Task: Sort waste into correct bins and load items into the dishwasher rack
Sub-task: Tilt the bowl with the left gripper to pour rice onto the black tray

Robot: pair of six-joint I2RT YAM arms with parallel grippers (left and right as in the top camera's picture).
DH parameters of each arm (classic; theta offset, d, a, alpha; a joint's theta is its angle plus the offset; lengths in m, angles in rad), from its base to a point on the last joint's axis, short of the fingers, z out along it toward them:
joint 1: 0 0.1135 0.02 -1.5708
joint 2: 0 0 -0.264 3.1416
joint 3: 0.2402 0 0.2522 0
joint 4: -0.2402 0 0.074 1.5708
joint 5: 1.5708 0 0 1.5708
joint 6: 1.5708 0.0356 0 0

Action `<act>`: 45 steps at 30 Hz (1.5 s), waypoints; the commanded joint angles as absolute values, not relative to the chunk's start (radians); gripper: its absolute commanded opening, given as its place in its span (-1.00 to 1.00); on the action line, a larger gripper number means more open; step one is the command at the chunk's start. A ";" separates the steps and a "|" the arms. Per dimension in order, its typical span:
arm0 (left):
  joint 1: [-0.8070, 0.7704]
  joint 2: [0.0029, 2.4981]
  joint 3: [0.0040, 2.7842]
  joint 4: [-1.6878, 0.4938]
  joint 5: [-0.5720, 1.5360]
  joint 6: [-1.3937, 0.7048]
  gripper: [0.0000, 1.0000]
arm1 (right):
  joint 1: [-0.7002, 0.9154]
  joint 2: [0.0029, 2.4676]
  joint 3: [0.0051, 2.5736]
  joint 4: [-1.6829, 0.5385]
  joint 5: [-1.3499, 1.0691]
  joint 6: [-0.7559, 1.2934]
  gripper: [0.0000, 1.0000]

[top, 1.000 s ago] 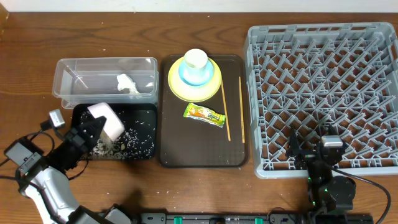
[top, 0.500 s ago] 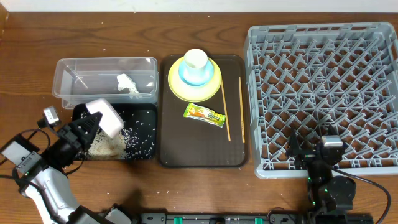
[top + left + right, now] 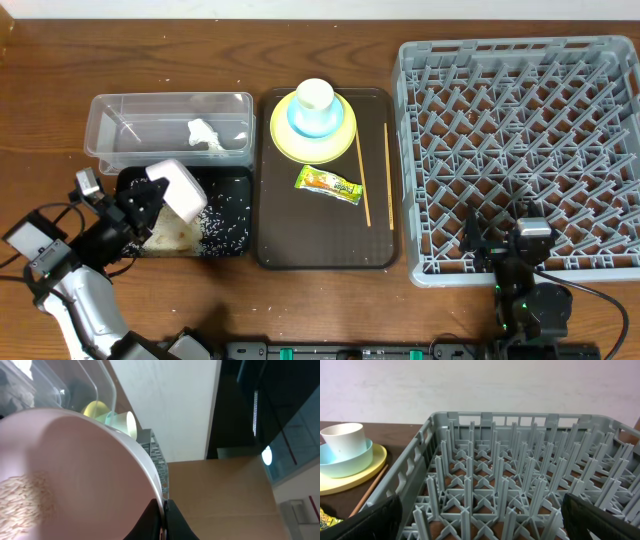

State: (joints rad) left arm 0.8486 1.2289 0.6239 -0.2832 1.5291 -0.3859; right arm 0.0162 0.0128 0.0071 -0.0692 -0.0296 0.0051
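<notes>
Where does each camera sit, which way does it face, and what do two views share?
Overhead: above the table, looking straight down; left arm and right arm at bottom edge.
Left wrist: on the left arm, facing across the tilted white bowl; its fingers pinch the rim.
Right wrist: low at the dishwasher rack, facing the wall; open fingers at the bottom corners.
Shared: the white cup shows in all three.

The wooden table (image 3: 330, 300) carries a clear tub (image 3: 150, 135), black tray (image 3: 236, 181), brown serving tray (image 3: 320, 235) and grey rack (image 3: 520, 150).
</notes>
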 commanded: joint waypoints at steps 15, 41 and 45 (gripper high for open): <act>0.826 1.235 0.626 -0.147 1.376 -0.559 -0.88 | 0.017 0.012 0.006 -0.072 -0.031 -0.009 0.98; 0.680 1.235 0.625 0.045 1.436 -0.694 -0.88 | 0.017 0.012 0.006 -0.072 -0.031 -0.009 0.98; 0.714 1.236 0.625 0.090 1.356 -0.676 -0.88 | 0.017 0.012 0.006 -0.072 -0.031 -0.009 0.98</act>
